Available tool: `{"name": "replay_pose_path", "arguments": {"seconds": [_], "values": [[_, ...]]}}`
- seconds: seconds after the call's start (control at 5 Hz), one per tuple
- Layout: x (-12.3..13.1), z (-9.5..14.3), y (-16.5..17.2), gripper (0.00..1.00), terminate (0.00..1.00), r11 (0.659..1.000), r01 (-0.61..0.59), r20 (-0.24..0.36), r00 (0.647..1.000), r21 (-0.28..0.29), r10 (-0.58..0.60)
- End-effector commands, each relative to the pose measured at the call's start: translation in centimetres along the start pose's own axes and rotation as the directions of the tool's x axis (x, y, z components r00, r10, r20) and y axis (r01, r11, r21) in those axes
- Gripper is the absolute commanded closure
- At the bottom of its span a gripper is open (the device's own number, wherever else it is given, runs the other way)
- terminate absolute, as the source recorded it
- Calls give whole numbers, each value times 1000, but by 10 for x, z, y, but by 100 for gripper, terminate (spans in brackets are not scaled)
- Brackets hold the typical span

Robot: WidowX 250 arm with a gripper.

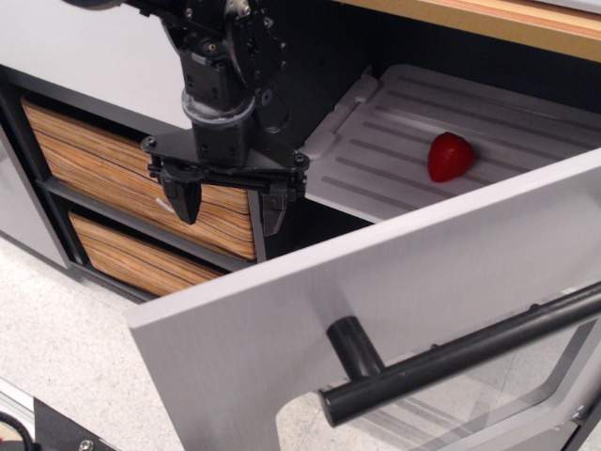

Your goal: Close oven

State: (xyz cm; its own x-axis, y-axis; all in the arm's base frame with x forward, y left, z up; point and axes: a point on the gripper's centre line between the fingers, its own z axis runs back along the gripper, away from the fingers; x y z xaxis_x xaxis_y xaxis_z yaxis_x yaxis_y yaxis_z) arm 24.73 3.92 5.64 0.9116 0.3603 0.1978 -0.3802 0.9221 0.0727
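The oven's big brushed-grey door (394, 282) stands partly open in the foreground, with its black bar handle (451, 357) and clear window (488, 404) at the lower right. Behind it the dark cavity holds a ribbed light-grey tray (404, 150) with a red strawberry (449, 156) on it. My black gripper (228, 207) hangs open and empty in front of the drawers, just left of the cavity and above the door's top left edge, not touching the door.
Two striped wood-grain drawers (122, 169) sit in a dark frame at the left. A speckled white floor (66, 348) lies below. A wooden countertop edge (526, 19) runs along the top right.
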Motion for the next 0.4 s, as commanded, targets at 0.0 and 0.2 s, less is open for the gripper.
{"name": "replay_pose_path", "arguments": {"seconds": [0.0, 0.2], "values": [[0, 0, 0, 0, 0, 1000, 0, 0, 1000, 0, 0], [-3, 17, -18, 0, 0, 997, -70, -6, 998, -19, 69]]}}
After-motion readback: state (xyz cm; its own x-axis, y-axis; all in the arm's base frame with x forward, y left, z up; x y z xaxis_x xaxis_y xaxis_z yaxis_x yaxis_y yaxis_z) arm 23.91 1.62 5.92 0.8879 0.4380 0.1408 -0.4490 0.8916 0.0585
